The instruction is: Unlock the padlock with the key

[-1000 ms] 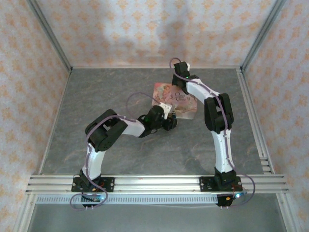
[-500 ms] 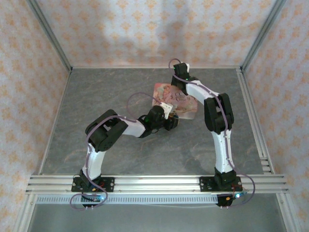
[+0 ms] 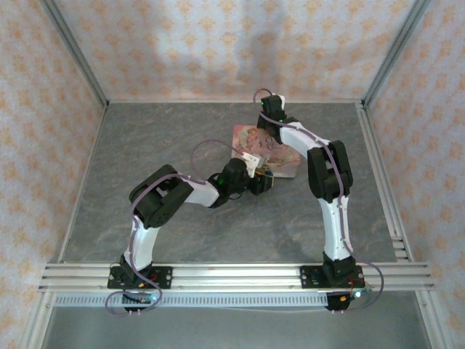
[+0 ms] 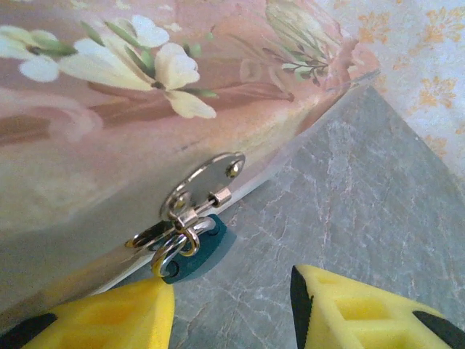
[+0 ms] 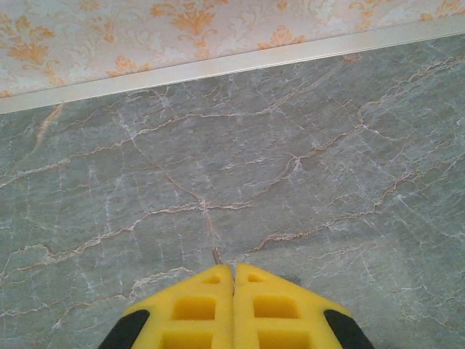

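Lab test cell: aluminium rails (image 3: 232, 273), wallpapered walls (image 3: 232, 43).

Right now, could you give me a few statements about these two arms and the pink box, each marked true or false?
The left hand is open, nothing between its fingers. True.
The right hand is wide open. False: its yellow fingers are pressed together, a thin sliver, likely the key, poking out.
The box is pink with printed flowers. True.
The padlock lies out on the table, far from the box. False: it sits right at the box's metal clasp.
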`<state>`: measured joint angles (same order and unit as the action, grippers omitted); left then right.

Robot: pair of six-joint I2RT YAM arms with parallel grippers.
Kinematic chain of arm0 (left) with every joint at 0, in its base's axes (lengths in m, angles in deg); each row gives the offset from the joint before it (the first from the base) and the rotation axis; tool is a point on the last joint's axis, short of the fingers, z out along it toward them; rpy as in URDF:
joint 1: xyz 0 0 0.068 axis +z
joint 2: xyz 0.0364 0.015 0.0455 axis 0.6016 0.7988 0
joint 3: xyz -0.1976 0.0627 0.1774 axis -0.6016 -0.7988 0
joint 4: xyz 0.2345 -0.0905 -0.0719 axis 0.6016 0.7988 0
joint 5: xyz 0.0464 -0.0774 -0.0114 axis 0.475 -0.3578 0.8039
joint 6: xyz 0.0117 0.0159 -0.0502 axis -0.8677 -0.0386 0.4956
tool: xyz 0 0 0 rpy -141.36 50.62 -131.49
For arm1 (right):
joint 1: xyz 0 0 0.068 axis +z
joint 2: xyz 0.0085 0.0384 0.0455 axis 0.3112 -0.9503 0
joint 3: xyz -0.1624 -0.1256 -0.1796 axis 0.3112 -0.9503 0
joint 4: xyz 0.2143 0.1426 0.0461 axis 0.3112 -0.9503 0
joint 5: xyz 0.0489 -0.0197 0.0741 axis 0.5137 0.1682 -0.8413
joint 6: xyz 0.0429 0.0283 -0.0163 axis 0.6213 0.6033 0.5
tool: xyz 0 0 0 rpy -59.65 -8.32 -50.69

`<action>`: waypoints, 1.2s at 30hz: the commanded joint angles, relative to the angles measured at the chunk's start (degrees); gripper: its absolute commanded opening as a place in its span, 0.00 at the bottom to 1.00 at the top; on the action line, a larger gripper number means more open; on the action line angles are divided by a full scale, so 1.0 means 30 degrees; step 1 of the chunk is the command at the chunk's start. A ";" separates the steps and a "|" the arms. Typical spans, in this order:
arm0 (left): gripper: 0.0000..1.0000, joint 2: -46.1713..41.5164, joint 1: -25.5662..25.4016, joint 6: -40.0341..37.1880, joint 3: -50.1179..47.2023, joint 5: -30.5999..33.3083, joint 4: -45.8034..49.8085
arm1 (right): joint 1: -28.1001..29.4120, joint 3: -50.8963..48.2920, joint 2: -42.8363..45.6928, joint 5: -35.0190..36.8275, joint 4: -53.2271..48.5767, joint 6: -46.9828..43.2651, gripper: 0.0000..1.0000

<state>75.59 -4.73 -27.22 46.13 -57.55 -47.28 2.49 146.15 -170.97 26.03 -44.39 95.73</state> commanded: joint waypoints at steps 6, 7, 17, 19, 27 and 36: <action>0.28 0.0380 0.0108 0.1089 0.0343 -0.0240 -0.3544 | 0.0437 -0.1211 -0.0413 -0.0384 -0.3043 0.0573 0.00; 0.28 0.0322 0.0106 0.1112 0.0243 -0.0215 -0.3595 | 0.0407 -0.1239 -0.0392 -0.0387 -0.3043 0.0563 0.00; 0.47 -0.0418 0.0077 0.1071 -0.1235 0.2719 -0.1840 | 0.0419 -0.1307 -0.0229 -0.0356 -0.3101 0.0417 0.00; 0.48 -0.0417 0.0077 0.1081 -0.1560 0.3473 -0.1744 | 0.0393 -0.1299 -0.0190 -0.0327 -0.3154 0.0388 0.00; 0.50 -0.0566 -0.0702 -0.0005 -0.1684 0.7581 -0.1101 | 0.0443 -0.1357 0.0014 -0.0415 -0.3219 0.0388 0.00; 0.46 -0.0449 -0.0971 -0.2073 -0.0387 0.4535 -0.1591 | 0.0531 -0.1577 -0.0131 -0.0360 -0.3117 0.0390 0.00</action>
<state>76.27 -7.55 -28.95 41.76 -40.96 -49.35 2.99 144.78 -169.99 26.03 -45.02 95.71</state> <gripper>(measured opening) 0.465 0.041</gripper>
